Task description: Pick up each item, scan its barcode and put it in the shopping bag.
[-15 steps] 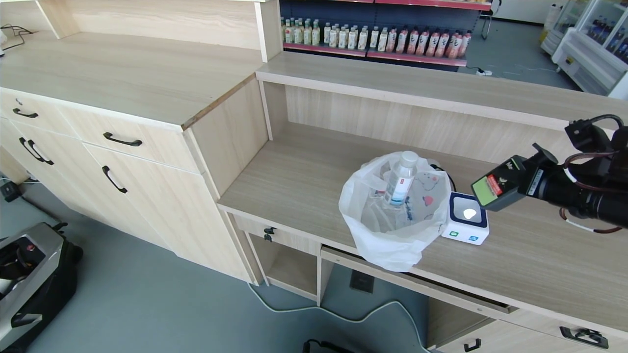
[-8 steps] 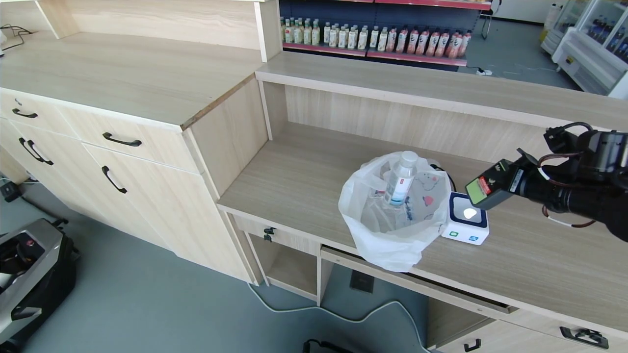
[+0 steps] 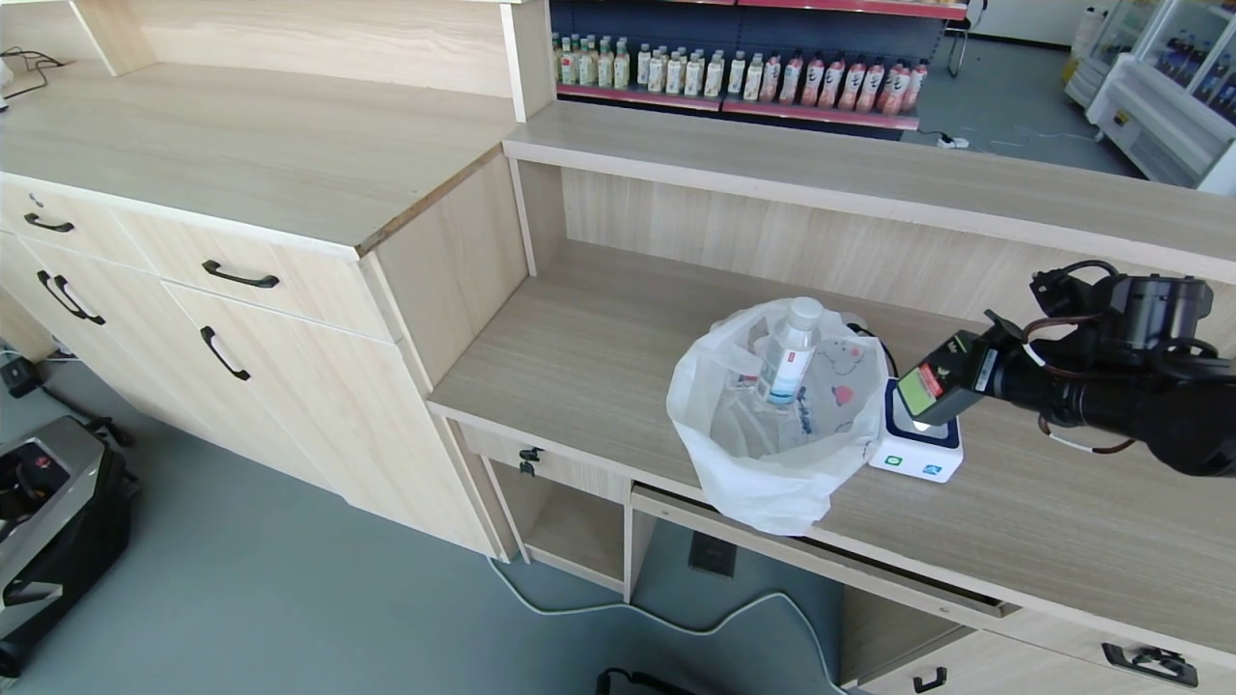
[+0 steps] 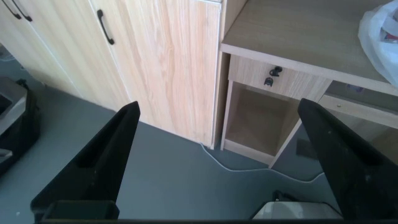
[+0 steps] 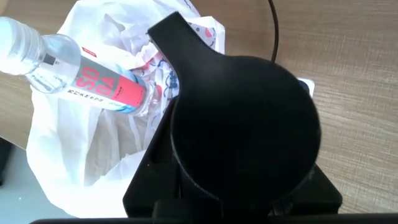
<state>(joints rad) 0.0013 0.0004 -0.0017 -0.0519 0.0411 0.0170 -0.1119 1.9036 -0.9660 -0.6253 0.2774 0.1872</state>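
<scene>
Head view: the right gripper (image 3: 990, 367) is clamped on a box (image 3: 932, 386) held just above the scanner (image 3: 917, 449), right of the shopping bag (image 3: 763, 463). The box is probably light and stiff; grip its flat sides.
Left wrist view: the left gripper (image 4: 219, 109) is spread and empty.
Right wrist view: a bottle (image 5: 81, 71) leans in the shopping bag.

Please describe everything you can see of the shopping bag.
The shopping bag is thin white plastic, crumpled, with a cartoon print on one inner wall. It sits on the wooden counter near the front edge, mouth open upward. A clear bottle with a white cap and red label leans inside. The scanner stands close at its right.
</scene>
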